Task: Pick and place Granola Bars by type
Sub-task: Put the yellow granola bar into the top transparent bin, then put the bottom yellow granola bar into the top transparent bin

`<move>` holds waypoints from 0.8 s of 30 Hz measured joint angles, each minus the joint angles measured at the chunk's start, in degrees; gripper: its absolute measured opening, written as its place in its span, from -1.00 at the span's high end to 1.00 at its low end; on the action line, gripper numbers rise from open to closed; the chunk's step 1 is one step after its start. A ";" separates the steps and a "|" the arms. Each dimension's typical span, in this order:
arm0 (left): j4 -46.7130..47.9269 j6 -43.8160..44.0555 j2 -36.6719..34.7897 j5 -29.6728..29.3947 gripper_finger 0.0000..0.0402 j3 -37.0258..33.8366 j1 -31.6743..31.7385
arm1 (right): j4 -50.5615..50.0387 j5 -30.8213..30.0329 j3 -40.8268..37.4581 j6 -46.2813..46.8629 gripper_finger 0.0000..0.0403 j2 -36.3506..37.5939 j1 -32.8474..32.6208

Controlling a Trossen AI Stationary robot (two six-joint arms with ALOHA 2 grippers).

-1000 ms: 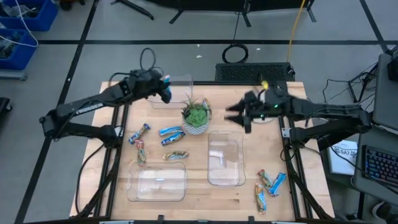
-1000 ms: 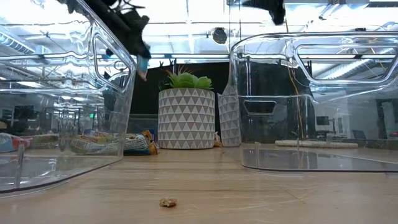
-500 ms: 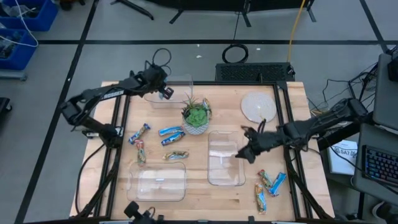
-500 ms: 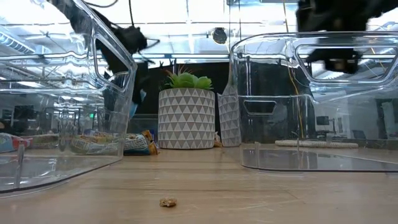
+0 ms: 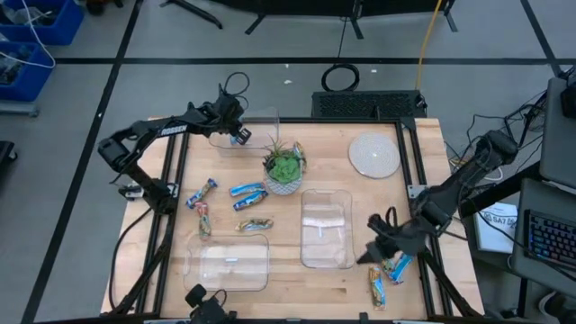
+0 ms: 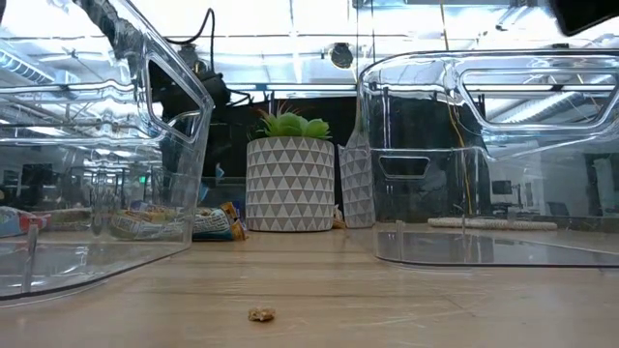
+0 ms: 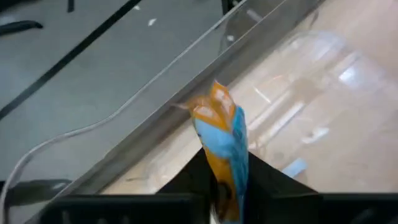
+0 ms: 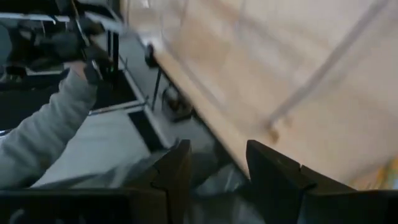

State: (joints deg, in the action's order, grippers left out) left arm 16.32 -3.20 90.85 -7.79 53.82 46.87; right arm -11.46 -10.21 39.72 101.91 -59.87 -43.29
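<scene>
Currently the table carries three clear bins: one at 11 o'clock, one at 7 o'clock, one just right of centre; potted plant near centre, white disc at 1 o'clock. Left gripper hangs over the 11 o'clock bin, fingers clamped on a blue-and-orange bar; in the left wrist view the bar's long axis runs straight out from the fingers, with the bin's floor beyond it, so release looks like the next call. Right gripper low at 5 o'clock, fingers apart with nothing between them in its wrist view; the trio of bars lies just toward 5 o'clock of it, touching or nearly so, long axes roughly 12-to-6 and slanted, and the right arm is far nearer. Loose bars at 9 o'clock of the plant, nearer the left arm. A grey sleeve shows beyond the table edge
</scene>
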 joint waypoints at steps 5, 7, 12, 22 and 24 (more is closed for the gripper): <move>-0.27 -0.75 -1.23 5.91 0.14 0.04 -0.13 | 0.05 6.14 0.00 12.40 0.28 -4.01 -4.78; 0.73 0.15 -1.52 5.80 -0.01 0.04 -0.11 | 0.18 10.02 0.00 15.91 0.27 -5.50 -5.48; 3.39 2.00 -1.66 6.19 -0.29 0.04 -1.28 | -0.55 13.39 0.00 19.32 0.18 -8.25 -5.54; 2.92 3.60 -1.97 6.32 -0.47 0.04 -4.63 | -6.21 17.90 0.00 21.87 0.12 -17.23 -4.99; 2.96 3.72 -2.01 6.32 -0.47 0.04 -4.74 | -5.11 17.87 0.00 21.67 0.13 -19.24 -4.37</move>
State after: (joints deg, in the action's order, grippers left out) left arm 19.28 0.52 88.83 -1.48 53.87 42.13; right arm -16.58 7.66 39.72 123.58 -79.11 -47.66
